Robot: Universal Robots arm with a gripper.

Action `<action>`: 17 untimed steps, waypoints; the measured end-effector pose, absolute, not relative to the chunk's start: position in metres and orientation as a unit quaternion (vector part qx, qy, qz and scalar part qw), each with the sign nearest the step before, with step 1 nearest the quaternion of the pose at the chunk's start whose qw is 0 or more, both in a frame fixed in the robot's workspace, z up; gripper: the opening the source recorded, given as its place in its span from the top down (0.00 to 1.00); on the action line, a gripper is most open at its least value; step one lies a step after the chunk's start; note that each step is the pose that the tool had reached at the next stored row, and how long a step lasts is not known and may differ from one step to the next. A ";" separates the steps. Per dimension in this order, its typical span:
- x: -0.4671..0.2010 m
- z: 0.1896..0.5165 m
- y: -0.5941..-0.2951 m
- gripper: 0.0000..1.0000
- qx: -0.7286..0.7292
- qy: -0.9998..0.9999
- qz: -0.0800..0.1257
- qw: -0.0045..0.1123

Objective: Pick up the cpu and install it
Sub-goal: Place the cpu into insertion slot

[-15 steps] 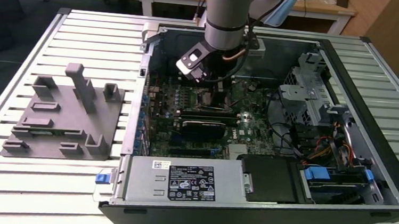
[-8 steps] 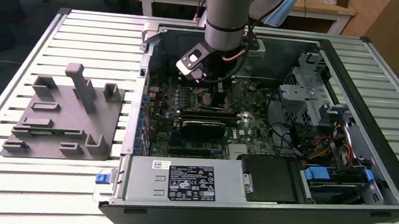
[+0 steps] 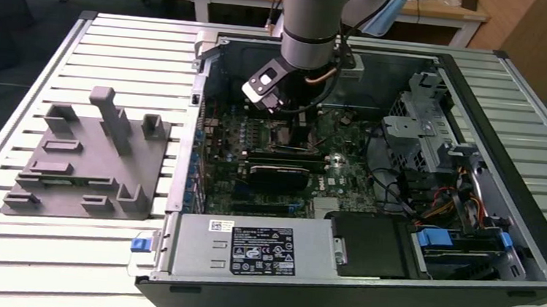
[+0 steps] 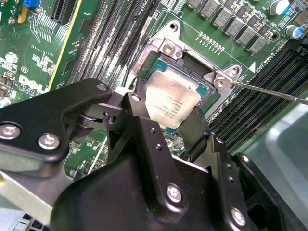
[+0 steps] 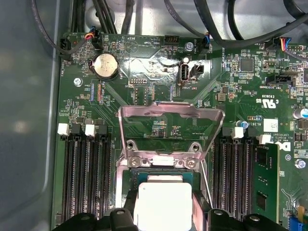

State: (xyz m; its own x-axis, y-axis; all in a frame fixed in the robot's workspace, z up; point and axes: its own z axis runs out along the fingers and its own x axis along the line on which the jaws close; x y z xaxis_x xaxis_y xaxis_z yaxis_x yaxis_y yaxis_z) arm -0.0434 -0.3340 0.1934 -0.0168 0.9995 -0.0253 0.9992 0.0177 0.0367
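Observation:
The cpu point(image 4: 172, 98) is a small square chip with a silvery top and a green rim. It lies within the metal socket frame point(image 4: 168, 48) on the motherboard, level with it; I cannot tell whether it is fully seated. My gripper point(image 4: 168, 115) reaches down over it, black fingers point(image 4: 137, 103) pressing its two opposite sides, shut on it. In the first wrist view the cpu point(image 5: 163, 202) sits between the finger tips of the gripper point(image 5: 163, 214), below the raised load plate point(image 5: 171, 120). In the exterior view the gripper point(image 3: 279, 113) hangs over the board's centre.
The open computer case point(image 3: 475, 74) lies on a slatted table point(image 3: 116, 38). A grey fixture block point(image 3: 88, 157) stands at the exterior view's left. Memory slots point(image 5: 84, 178) flank the socket; a thin socket lever point(image 4: 274, 94) sticks out beside it. Drive cage and cables point(image 3: 430, 151) crowd the right.

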 end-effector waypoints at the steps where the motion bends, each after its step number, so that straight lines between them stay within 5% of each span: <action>1: -0.043 0.193 -0.334 0.47 0.701 0.713 0.004 0.022; 6: -0.043 0.193 -0.334 0.40 0.701 0.713 0.005 0.022; 17: -0.043 0.193 -0.333 0.40 0.701 0.713 0.004 0.022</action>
State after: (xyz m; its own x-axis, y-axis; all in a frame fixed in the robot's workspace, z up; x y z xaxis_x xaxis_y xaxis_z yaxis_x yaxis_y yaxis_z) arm -0.0434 -0.3328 0.1931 -0.0162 0.9996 -0.0250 0.9992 0.0171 0.0369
